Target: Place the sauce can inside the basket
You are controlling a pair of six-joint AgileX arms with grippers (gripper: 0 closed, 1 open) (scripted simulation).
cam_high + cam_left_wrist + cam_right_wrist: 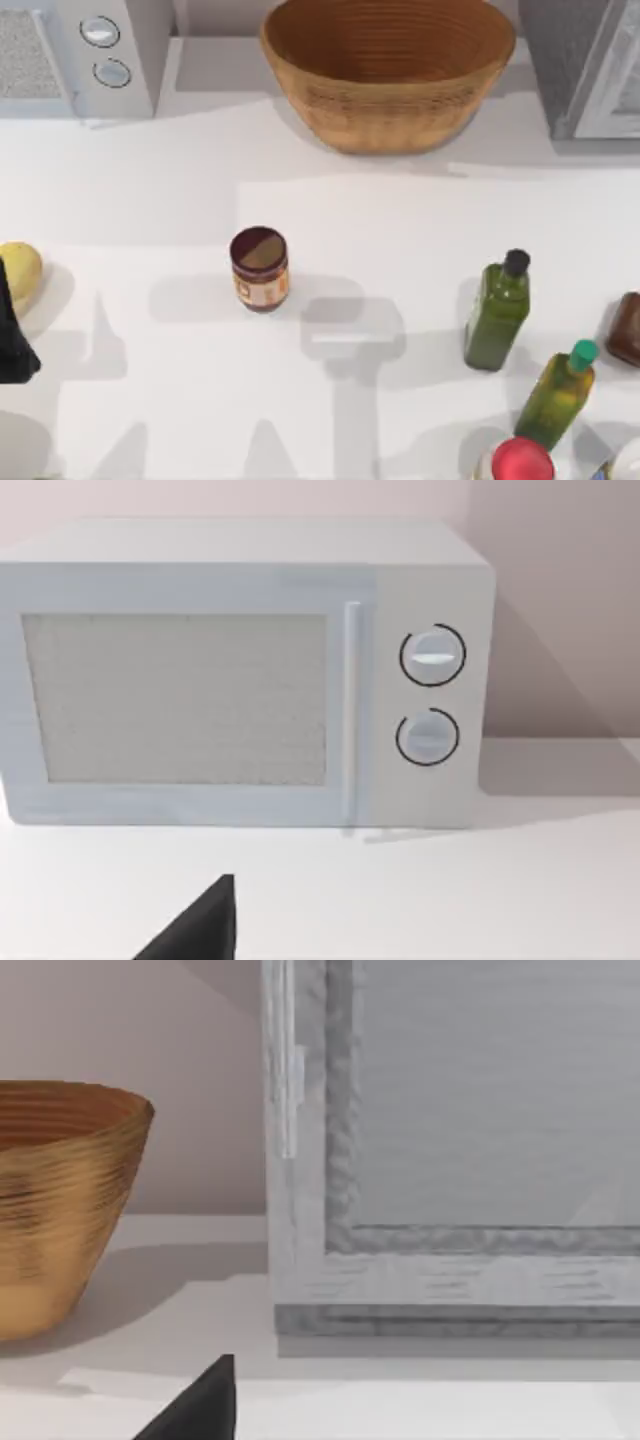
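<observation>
Nearest, at the right edge of the white table (400, 210), stand a red-lidded jar (521, 461), a green-capped bottle (560, 392), a black-capped green bottle (497, 310) and a brown container (627, 328) at the very edge. At the left edge a dark part of the left arm (15, 340) reaches into the top view, next to a yellow fruit (18, 272).

A dark wedge sits at the bottom of each wrist view, the left tool (200, 930) and the right tool (200, 1410), but I cannot tell how far either one is open, and neither is seen holding anything. The left wrist view faces the microwave (240, 680); the right wrist view faces a grey appliance (450, 1160).

The sauce can (260, 268) stands upright, alone, mid-table and a little left of centre, well apart from both bottles. The basket (388, 70) sits at the far edge, right of the microwave, with nothing seen inside it.

By my judgement the task has not begun. The can is short and round, so an off-centre pinch could tip or roll it. The basket wall is tall: a low carry could strike its rim and shove it. A right-arm reach risks sweeping the bottles over.
</observation>
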